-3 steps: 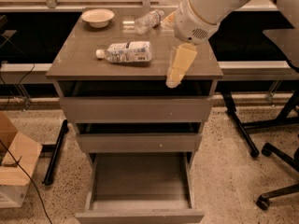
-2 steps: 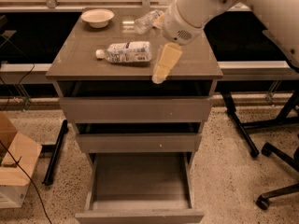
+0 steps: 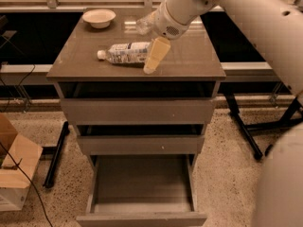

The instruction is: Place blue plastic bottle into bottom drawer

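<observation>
The blue plastic bottle (image 3: 124,53) lies on its side on the cabinet top, white cap pointing left. My gripper (image 3: 155,56) hangs from the white arm coming in from the upper right. It is low over the top and overlaps the bottle's right end. The bottom drawer (image 3: 142,217) is pulled out towards the camera and its grey inside is bare. The two shallower drawers above it are pulled out only slightly.
A cream bowl (image 3: 99,18) stands at the back left of the cabinet top (image 3: 189,63). A smaller clear bottle (image 3: 144,24) lies at the back, partly behind the arm. A cardboard box (image 3: 14,174) sits on the floor at left. Black stand legs (image 3: 244,131) are at right.
The arm has swung left across the cabinet top. My gripper went from near the right front edge to the bottle's right end. The bottle has not moved.
</observation>
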`<state>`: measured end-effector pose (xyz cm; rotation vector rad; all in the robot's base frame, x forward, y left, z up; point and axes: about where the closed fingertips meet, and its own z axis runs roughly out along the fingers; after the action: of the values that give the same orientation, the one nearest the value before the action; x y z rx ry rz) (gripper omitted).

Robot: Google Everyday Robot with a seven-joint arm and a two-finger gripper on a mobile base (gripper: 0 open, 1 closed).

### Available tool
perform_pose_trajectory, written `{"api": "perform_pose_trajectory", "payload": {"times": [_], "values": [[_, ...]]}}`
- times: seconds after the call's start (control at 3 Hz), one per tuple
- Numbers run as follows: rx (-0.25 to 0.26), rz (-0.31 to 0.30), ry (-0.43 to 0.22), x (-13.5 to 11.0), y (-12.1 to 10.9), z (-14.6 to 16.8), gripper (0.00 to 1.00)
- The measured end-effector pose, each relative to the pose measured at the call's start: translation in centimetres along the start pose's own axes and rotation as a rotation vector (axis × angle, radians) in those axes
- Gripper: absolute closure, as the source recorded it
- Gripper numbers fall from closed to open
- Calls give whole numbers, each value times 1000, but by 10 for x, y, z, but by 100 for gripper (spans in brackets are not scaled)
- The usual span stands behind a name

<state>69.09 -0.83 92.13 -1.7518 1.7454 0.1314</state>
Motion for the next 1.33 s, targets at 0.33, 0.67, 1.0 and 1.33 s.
{"api": "perform_pose_trajectory", "payload": {"times": [0.33, 0.67, 1.0, 1.33], "values": [[-13, -14, -2, 5, -22, 26, 0], [-35, 26, 2, 13, -41, 58, 0], [-60, 66, 12, 19, -47, 79, 0], [-102, 63, 18, 20, -42, 98, 18]]}}
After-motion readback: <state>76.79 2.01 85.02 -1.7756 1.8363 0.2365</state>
